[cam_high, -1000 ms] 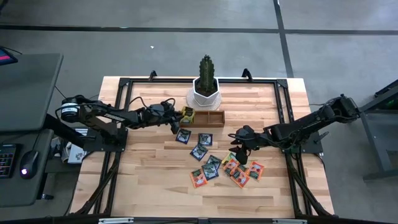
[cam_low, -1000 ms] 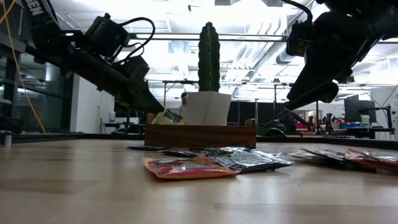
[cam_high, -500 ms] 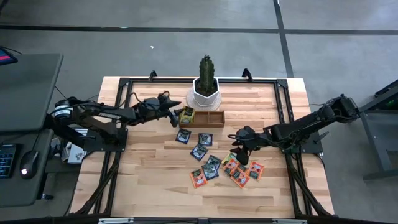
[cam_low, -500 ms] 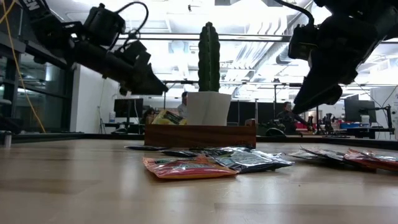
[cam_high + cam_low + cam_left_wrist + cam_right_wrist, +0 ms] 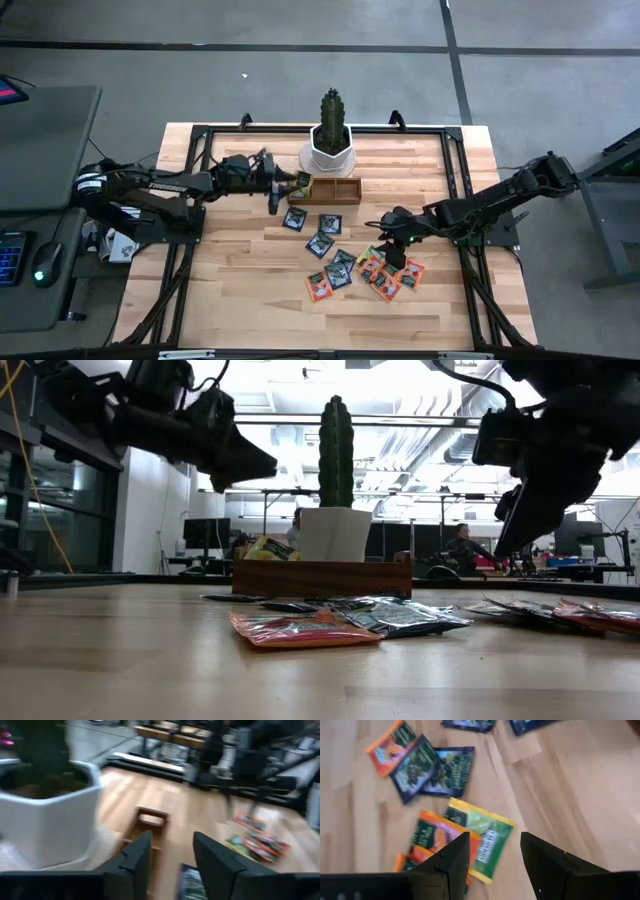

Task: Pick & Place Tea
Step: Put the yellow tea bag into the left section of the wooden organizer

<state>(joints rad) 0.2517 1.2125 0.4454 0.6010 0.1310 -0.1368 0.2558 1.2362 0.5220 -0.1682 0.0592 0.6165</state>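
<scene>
**Yellow-green sachet in the tray, the rest loose on the wood**

Yellow-green shows in the left compartment of the brown wooden tray (image 5: 324,189), where one tea sachet (image 5: 302,183) stands tilted; in the low view it pokes above the tray's left end (image 5: 264,548). The tray lies just in front of the white pot (image 5: 330,152) holding the cactus (image 5: 331,109), at the far middle of the light wooden table (image 5: 240,270).

The left gripper (image 5: 277,190) hangs in the air just left of the tray, clear of the sachet there. Its fingers (image 5: 134,861) are parted with nothing between them, and its wrist view looks along the tray (image 5: 146,827) with the pot (image 5: 47,817) beside it.

The other sachets lie flat on the table, near of the tray. Dark blue ones (image 5: 295,219) sit closest to it; farther toward the near right is a mixed cluster of orange-red, dark and yellow-green ones (image 5: 384,278), some overlapping.

The right gripper (image 5: 394,252) hovers over the right part of that cluster, above the table surface in the low view (image 5: 520,530). Its fingers (image 5: 547,862) are spread and empty. Directly beneath them lies a yellow-green sachet (image 5: 485,836), partly overlapping an orange-red sachet (image 5: 436,837), with two dark blue sachets (image 5: 437,772) beyond.
</scene>
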